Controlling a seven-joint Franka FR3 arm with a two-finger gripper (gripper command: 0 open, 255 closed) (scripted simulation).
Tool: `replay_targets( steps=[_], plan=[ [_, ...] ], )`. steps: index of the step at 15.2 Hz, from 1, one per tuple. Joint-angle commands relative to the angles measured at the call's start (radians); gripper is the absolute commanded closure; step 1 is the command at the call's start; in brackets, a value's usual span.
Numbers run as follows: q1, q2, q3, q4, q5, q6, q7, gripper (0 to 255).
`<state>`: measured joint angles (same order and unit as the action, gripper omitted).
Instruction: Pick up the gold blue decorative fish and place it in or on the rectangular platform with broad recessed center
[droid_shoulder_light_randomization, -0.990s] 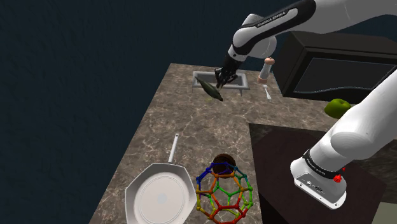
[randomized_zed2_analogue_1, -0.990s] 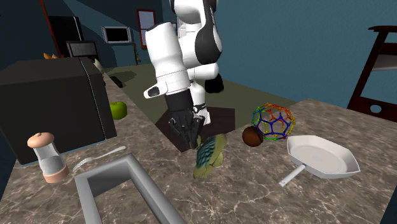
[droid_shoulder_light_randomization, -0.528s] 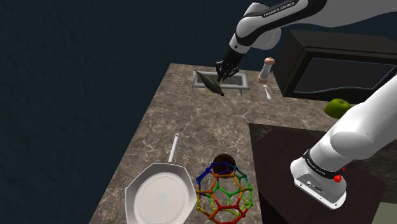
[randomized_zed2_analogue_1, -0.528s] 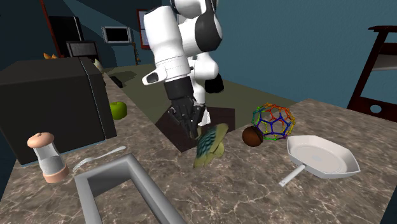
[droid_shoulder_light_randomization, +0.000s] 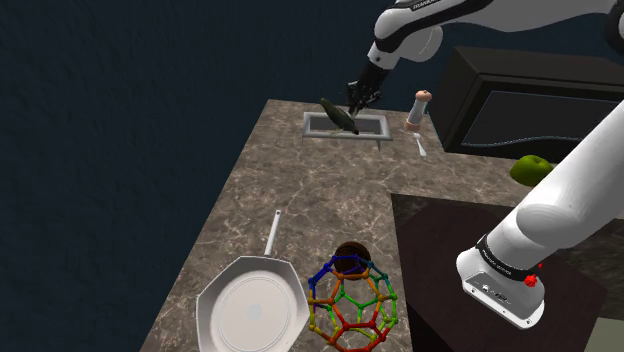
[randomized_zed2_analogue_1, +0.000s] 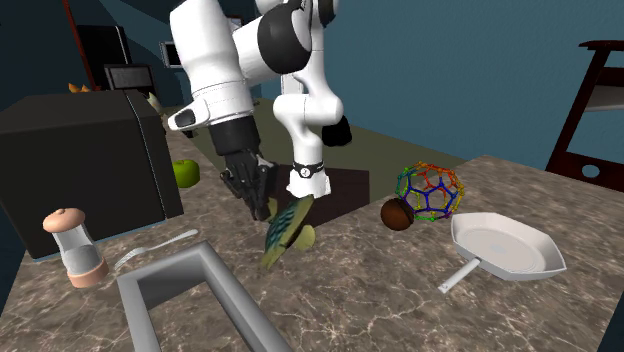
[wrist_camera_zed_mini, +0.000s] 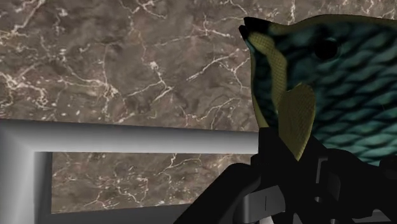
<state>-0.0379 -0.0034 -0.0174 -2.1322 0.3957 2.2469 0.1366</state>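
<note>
We see the fish (droid_shoulder_light_randomization: 338, 116) (randomized_zed2_analogue_1: 285, 228) (wrist_camera_zed_mini: 331, 83), teal-scaled with dull gold fins and edges, clamped between the two black fingers of the gripper (droid_shoulder_light_randomization: 354, 102) (randomized_zed2_analogue_1: 262, 204) (wrist_camera_zed_mini: 299, 175). It hangs tilted in the air, clear of the marble counter (droid_shoulder_light_randomization: 290, 190) (randomized_zed2_analogue_1: 380, 290). It is close by the grey rectangular tray (droid_shoulder_light_randomization: 345, 137) (randomized_zed2_analogue_1: 190, 262) (wrist_camera_zed_mini: 127, 137), whose wide sunken middle shows the same marble. We cannot tell whether the fish is over that recess or just beside the rim.

Near the tray stand a small grinder (droid_shoulder_light_randomization: 423, 108) (randomized_zed2_analogue_1: 76, 247) and a fork (droid_shoulder_light_randomization: 421, 147) (randomized_zed2_analogue_1: 160, 246), with a black box (droid_shoulder_light_randomization: 530, 100) (randomized_zed2_analogue_1: 80, 150) and a green apple (droid_shoulder_light_randomization: 530, 169) (randomized_zed2_analogue_1: 185, 173) close by. Well apart, toward the arm's stand, lie a white pan (droid_shoulder_light_randomization: 252, 310) (randomized_zed2_analogue_1: 505, 245), a colourful wire ball (droid_shoulder_light_randomization: 352, 300) (randomized_zed2_analogue_1: 430, 192) and a brown ball (droid_shoulder_light_randomization: 352, 250) (randomized_zed2_analogue_1: 397, 214).
</note>
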Motion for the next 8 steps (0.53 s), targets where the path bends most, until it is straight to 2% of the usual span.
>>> replay_targets(
  steps=[1,8],
  plan=[
    [-0.022,0.038,-0.022,0.056,0.001,-0.031,-0.038,255],
    [-0.1,0.209,-0.081,0.3,0.011,-0.148,-0.144,255]
  ],
)
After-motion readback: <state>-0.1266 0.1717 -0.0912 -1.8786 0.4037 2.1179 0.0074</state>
